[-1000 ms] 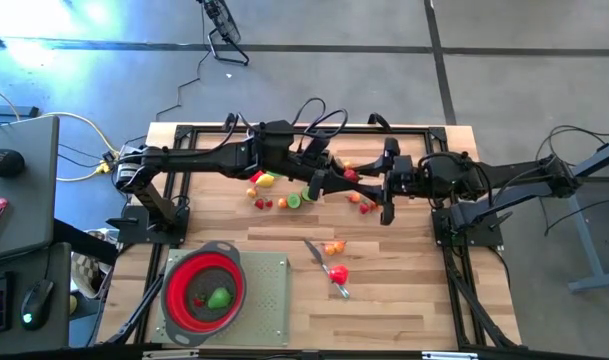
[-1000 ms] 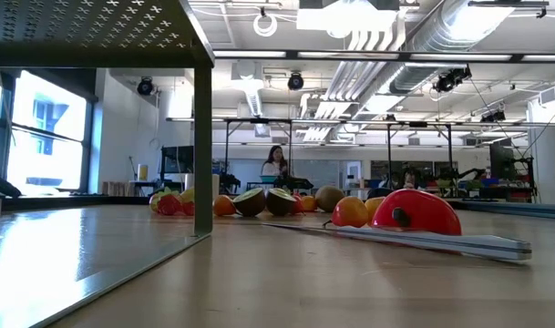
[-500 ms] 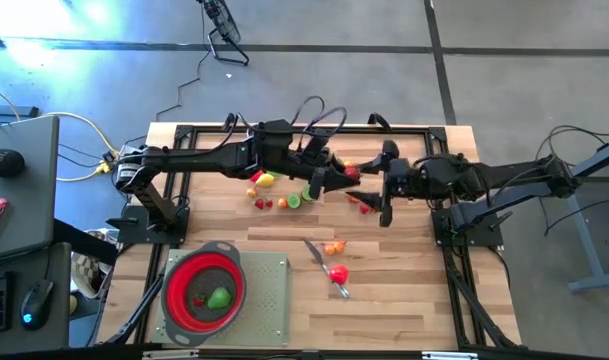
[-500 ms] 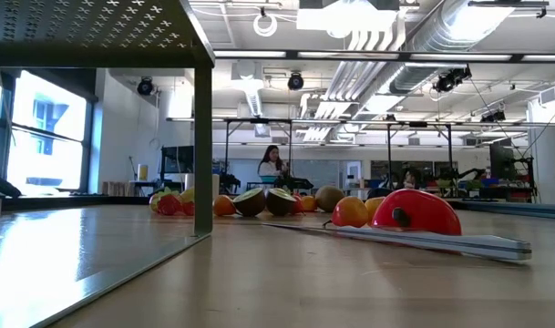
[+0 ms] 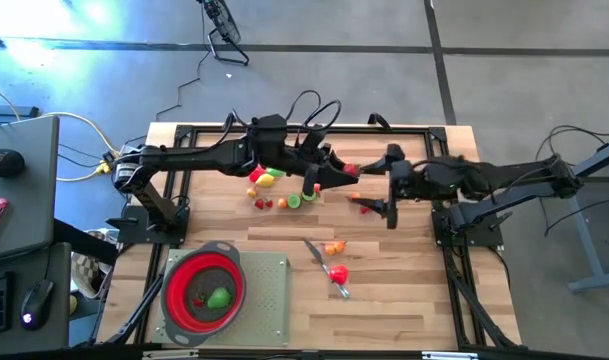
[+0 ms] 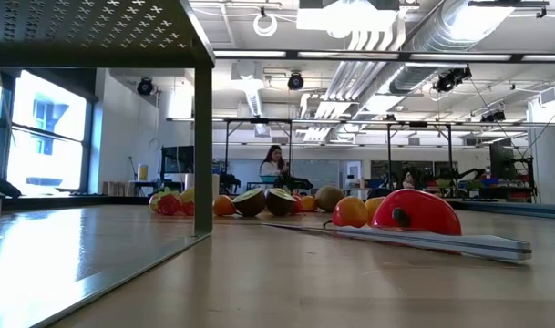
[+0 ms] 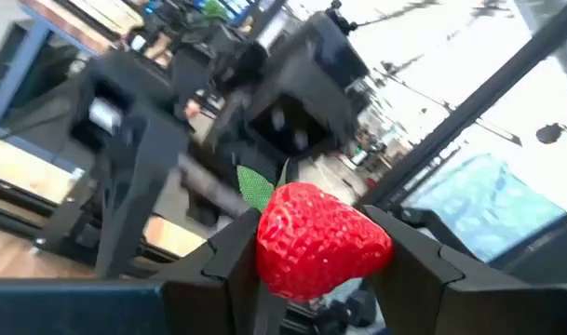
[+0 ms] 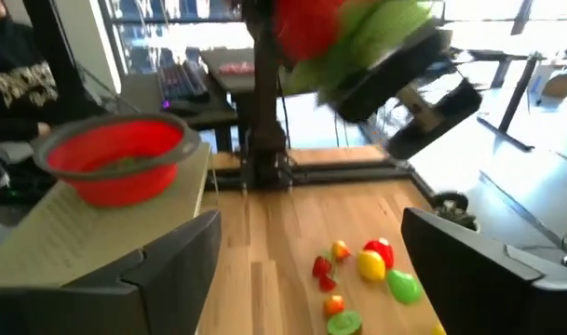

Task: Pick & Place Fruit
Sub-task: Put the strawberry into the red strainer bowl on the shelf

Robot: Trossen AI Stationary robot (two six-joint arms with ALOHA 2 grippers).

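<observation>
A red toy strawberry (image 7: pixel 320 242) with green leaves is held high over the table's middle (image 5: pixel 350 171) by my left gripper (image 5: pixel 344 173), which is shut on it. My right gripper (image 5: pixel 376 190) stands open just to the right of it, facing it, with nothing between its fingers (image 8: pixel 171 270). A cluster of small fruits (image 5: pixel 272 190) lies on the table below the left arm. More fruits lie near a grey knife (image 5: pixel 322 262). The red strainer (image 5: pixel 204 290) at the near left holds a green fruit (image 5: pixel 220 297). My left gripper pinches the strawberry's two sides (image 7: pixel 264 251) between its two fingers (image 7: pixel 229 270). The fingers reach about level, from the table's left. The strawberry is lifted clear of the table, its leafy end (image 7: pixel 257 186) turned away from the wrist.
The strainer stands on a grey-green mat (image 5: pixel 269 300) at the near left. In the low view the knife (image 6: pixel 423 239) lies beside a red fruit half (image 6: pixel 414 214) and an orange one (image 6: pixel 350 211). A black frame (image 5: pixel 454 240) edges the table.
My right gripper has opened, its fingers spreading away from the strawberry between the two grippers. The strawberry stays in my left gripper, which has turned slightly with it.
</observation>
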